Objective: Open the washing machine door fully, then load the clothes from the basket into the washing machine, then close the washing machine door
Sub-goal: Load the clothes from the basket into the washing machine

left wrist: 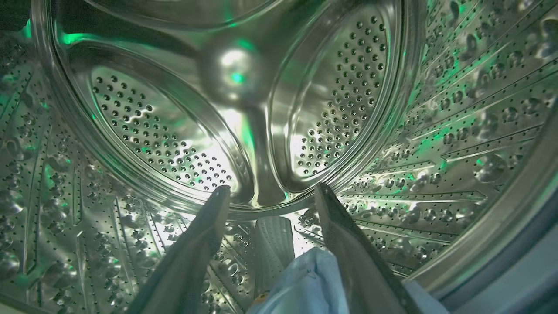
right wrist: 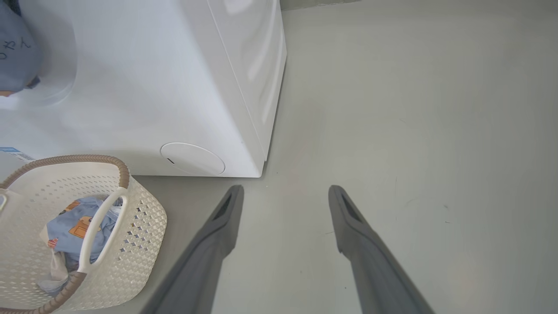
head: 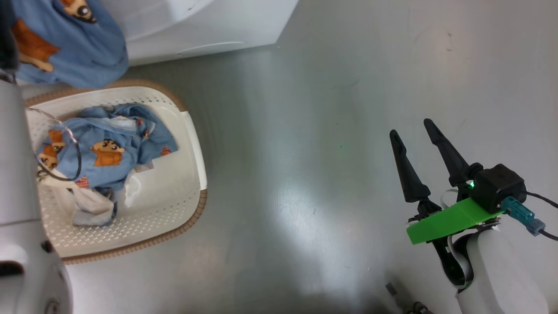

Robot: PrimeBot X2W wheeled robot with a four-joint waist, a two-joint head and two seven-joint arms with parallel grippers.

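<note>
Both end effectors are spread wide: left end effector (left wrist: pixel 270 189) is inside the drum (left wrist: pixel 165 131) with a blue garment (left wrist: pixel 305 279) lying between its fingers, I guess to drop it well in, right end effector (head: pixel 412 127) idles over the floor, and more clothes (head: pixel 109 152) wait in the basket (head: pixel 192 144).

head cam straight down at floor (head: pixel 327 131), left wrist cam up close inside drum (left wrist: pixel 457 109), right wrist cam low, shares basket (head: pixel 194 144) with head

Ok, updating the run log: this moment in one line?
loading | left jaws open in drum, blue cloth between | right jaws open over floor | basket holds clothes
</note>
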